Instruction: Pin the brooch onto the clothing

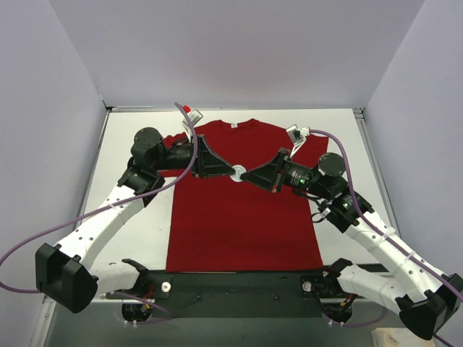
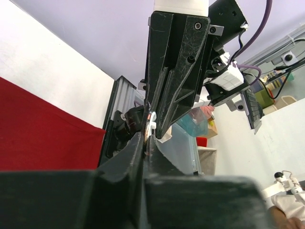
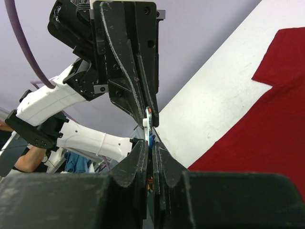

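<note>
Brooch: the brooch (image 1: pixel 237 173) hangs in the air between the two arms, over the upper chest of the shirt (image 1: pixel 239 231) and a little below the collar.
Left gripper: the left gripper (image 1: pixel 230 171) comes in from the left, its fingers pressed together and pinching one rim of the brooch.
Right gripper: the right gripper (image 1: pixel 247 175) comes in from the right, fingers squeezed tight on the opposite rim, so the two sets of tips nearly touch.
How the brooch lies: its round back shows from overhead. From either wrist camera only a thin edge (image 3: pixel 148 125) shows, with white and a bit of blue. My reading is that it sits about flat, pin side up, level with the cloth below.
Line of the arms: both point inward, tip to tip, along a line running across the chest from sleeve to sleeve.
Which arm is nearer: neither, since both are on it.
Way to the shirt: straight down, with red cloth spread flat on the table (image 1: pixel 130 124) right under the pinch.
Gap to the cloth: it looks clear of the fabric, by a wide margin.
Pin: I cannot make out whether it is open or which way it points.
What the next move turns on: probably the right gripper letting go while the left keeps hold of the brooch.
</note>
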Controlling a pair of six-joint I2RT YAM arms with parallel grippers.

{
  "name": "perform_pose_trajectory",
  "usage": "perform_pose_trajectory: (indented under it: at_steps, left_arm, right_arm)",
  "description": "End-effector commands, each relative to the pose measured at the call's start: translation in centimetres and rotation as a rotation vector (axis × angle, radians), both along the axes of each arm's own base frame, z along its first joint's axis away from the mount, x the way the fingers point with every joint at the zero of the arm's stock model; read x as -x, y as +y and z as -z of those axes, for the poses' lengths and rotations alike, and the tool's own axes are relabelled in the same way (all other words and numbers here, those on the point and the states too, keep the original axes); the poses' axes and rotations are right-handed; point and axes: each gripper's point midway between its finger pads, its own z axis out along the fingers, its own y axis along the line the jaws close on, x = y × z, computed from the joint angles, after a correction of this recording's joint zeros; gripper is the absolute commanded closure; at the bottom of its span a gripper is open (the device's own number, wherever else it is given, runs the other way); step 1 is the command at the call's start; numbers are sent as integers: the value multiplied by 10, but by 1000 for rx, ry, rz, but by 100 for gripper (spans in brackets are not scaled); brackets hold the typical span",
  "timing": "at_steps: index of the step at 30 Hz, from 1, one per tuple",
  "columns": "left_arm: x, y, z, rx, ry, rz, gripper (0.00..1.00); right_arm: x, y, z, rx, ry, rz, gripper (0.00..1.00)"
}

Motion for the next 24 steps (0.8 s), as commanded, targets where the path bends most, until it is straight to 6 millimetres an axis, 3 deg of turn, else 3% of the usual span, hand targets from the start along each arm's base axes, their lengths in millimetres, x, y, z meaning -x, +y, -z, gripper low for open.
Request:
perform_pose_trajectory:
  at_steps: [1, 5, 8, 9, 12, 15, 19, 24]
  left_arm:
    - [4, 5, -24, 38, -76, -10, 100]
    - [7, 6, -29, 44, -89, -9, 100]
    - [4, 9, -32, 43, -101, -53, 100]
    - [5, 11, -36, 47, -115, -74, 100]
    - [0, 18, -40, 46, -154, -195, 100]
    - [-3, 26, -49, 72, -211, -340, 100]
    - [2, 27, -57, 101, -240, -397, 100]
    - [6, 15, -52, 99, -223, -359, 100]
  right_arm:
    - [8, -4, -36, -59, -109, -3, 100]
    - [6, -6, -41, -63, -113, 12, 100]
    - [3, -8, -44, -64, -109, 38, 68]
    - [3, -10, -49, -72, -120, 46, 44]
    - [2, -15, -56, -86, -132, 75, 13]
    - [2, -14, -56, -96, -123, 75, 4]
    - [3, -9, -54, -124, -106, 46, 4]
    - [2, -2, -58, -156, -99, 18, 8]
